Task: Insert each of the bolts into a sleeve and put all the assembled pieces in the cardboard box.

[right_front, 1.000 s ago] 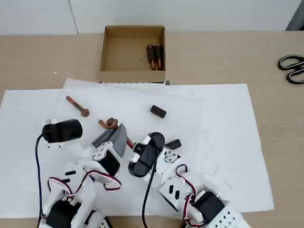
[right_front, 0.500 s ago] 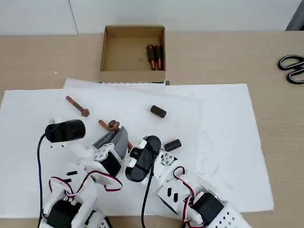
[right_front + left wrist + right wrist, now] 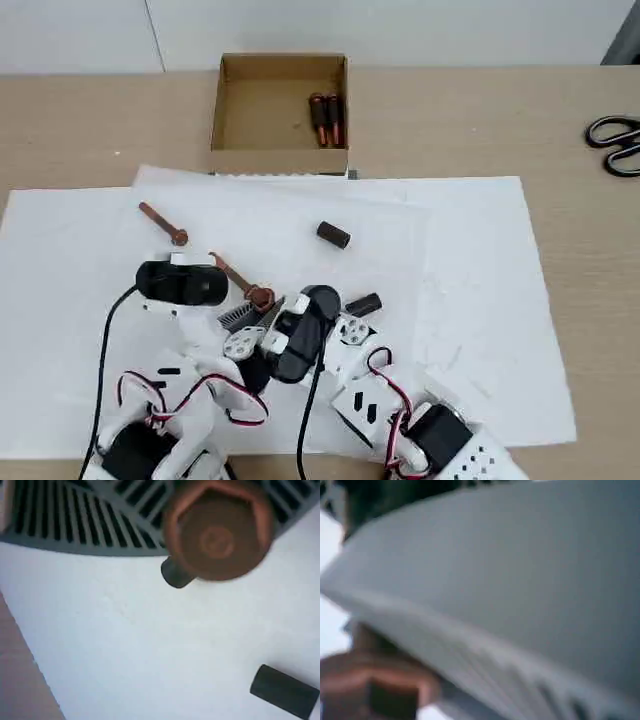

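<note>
The left gripper (image 3: 254,306) had its jaws closed on a bolt (image 3: 236,276) near the hexagonal head, over the white paper (image 3: 480,300); whether the right gripper (image 3: 289,316) was open could not be told. Sleeving it well likely meant lining the shank squarely with the bore of the nearby sleeve (image 3: 363,304) and steadying that sleeve before pushing.

no text, label, number or sign can be read, not even on the cardboard box (image 3: 250,120).
</note>
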